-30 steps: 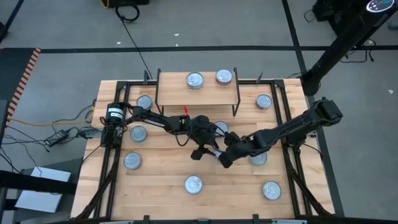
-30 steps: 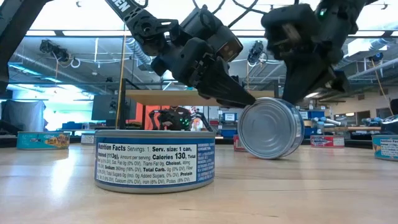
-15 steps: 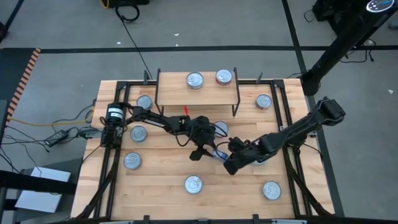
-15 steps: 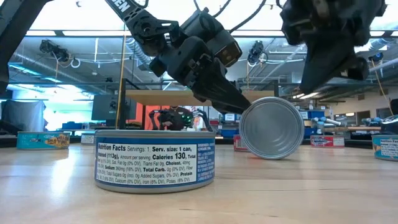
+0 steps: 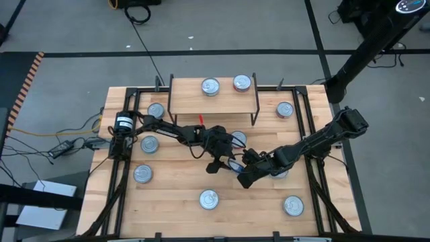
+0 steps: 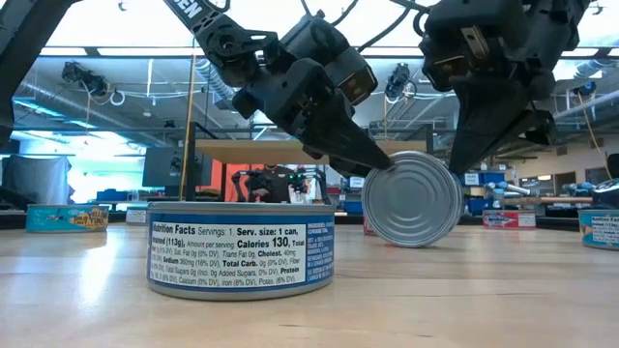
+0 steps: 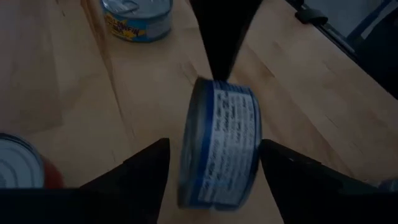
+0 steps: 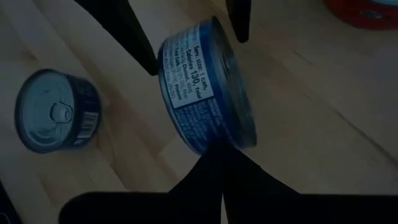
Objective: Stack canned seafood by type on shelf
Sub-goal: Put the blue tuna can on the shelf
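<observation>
A blue can (image 6: pixel 413 198) stands on its edge on the table (image 5: pixel 175 195), in front of the shelf (image 5: pixel 185 101), its flat silver end facing the low camera. The left gripper (image 5: pixel 225 160) straddles it with fingers (image 7: pixel 146 171) spread, one on each side of the can and seemingly clear of it. The right gripper (image 5: pixel 243 176) is closed to a single point, resting against the can's label side from the opposite direction. Neither gripper clearly holds the can.

On the shelf sit two cans: a silver-topped one (image 5: pixel 210 86) and, just beside it, a red one (image 5: pixel 242 83). Around the tipped can, other cans lie flat on the table: two (image 5: pixel 150 144) to the shelf's left, one (image 5: pixel 285 109) to its right, and four (image 5: pixel 209 199) nearer the front edge, one of them partly under the right arm. Another can (image 5: pixel 238 138) sits close behind the left gripper, partly hidden by it.

The nearest can in the low view (image 6: pixel 241 248) blocks much of the table; its label reads "Nutrition Facts", "Serv. size: 1 can", "Calories 130". The tipped can's label, seen from the right wrist, also shows "Serv. size: 1 can" and "130".
</observation>
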Motion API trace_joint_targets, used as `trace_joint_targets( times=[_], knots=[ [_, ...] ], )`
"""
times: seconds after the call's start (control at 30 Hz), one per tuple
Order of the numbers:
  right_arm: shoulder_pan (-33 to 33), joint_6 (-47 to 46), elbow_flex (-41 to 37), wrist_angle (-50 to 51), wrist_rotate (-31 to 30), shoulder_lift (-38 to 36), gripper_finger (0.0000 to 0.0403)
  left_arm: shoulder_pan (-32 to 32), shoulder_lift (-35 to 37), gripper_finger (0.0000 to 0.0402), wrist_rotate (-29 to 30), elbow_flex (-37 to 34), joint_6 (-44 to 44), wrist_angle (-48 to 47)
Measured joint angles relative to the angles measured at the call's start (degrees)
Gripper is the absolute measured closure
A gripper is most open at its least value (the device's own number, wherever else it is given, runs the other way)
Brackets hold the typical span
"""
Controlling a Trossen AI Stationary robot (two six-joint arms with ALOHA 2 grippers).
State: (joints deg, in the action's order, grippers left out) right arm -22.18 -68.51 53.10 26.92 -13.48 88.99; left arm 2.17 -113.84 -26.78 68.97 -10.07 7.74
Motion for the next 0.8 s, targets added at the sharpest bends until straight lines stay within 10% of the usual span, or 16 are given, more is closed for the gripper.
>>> trace_joint_targets(
  times=[0.8],
  knots=[
    [1.6,4.2,0.5,-0.5,0.9,-4.2,0.0396,0.1,3.0,0.0254,5.3,-0.2,-2.0,-3.7]
  ],
)
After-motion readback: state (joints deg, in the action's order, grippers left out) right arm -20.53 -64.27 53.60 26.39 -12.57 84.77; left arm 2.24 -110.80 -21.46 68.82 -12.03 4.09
